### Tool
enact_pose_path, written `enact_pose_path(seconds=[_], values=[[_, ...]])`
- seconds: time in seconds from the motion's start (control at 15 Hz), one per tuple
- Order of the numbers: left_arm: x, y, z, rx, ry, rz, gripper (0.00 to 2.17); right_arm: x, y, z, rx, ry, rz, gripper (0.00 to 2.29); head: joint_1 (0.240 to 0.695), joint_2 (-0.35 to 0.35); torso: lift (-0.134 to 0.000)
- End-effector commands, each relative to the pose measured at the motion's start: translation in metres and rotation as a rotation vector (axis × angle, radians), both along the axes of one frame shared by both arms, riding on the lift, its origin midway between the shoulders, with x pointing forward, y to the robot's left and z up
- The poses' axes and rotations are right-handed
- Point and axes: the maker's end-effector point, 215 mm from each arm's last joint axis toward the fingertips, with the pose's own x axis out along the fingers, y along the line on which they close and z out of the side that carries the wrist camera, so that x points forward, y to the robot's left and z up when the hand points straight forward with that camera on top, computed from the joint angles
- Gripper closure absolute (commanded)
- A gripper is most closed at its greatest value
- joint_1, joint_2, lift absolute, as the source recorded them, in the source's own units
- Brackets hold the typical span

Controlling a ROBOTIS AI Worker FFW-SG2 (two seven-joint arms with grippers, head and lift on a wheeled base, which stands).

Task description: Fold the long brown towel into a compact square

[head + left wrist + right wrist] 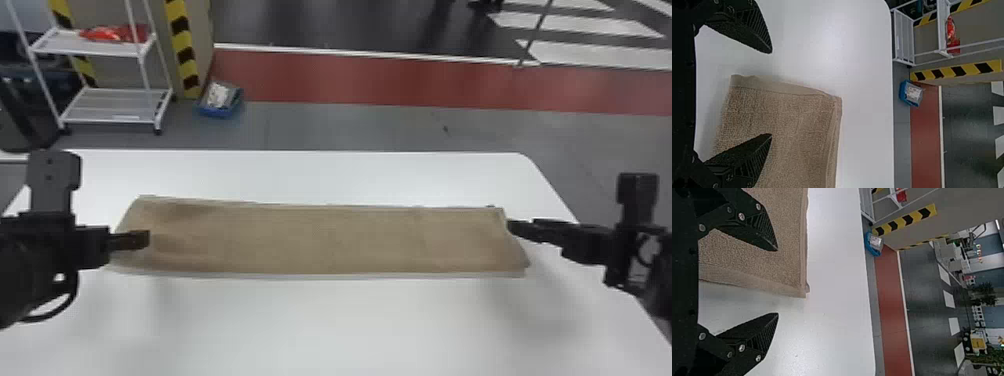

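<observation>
Left claw [146, 239] spread over towel [325, 240] edge

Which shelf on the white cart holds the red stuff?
The upper shelf: the red stuff lies on it. The lower shelf is the one beneath, nearer the casters.

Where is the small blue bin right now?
In the head view, the blue bin sits on the grey floor beyond the white table, towards the left, just right of the white rack.
</observation>
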Motion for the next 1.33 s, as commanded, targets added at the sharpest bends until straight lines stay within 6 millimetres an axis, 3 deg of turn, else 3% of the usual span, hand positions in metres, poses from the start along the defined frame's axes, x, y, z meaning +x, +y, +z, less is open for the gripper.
enact_pose_path(seconds=[0.0,0.67,1.27], values=[[-0.002,0.005,-0.001,0.0,0.002,0.01,0.14,0.0,-0.001,0.001,-0.002,-0.002,-0.001,0.35,0.695,-0.121,-0.125],[-0.004,0.015,-0.001,0.0,0.001,0.03,0.14,0.0,-0.004,0.0,-0.012,0.004,-0.004,0.35,0.695,-0.111,-0.125],[-0.011,0.011,-0.012,0.002,0.023,0.016,0.19,-0.014,0.005,-0.022,-0.031,0.085,0.033,0.39,0.695,-0.107,-0.125]])
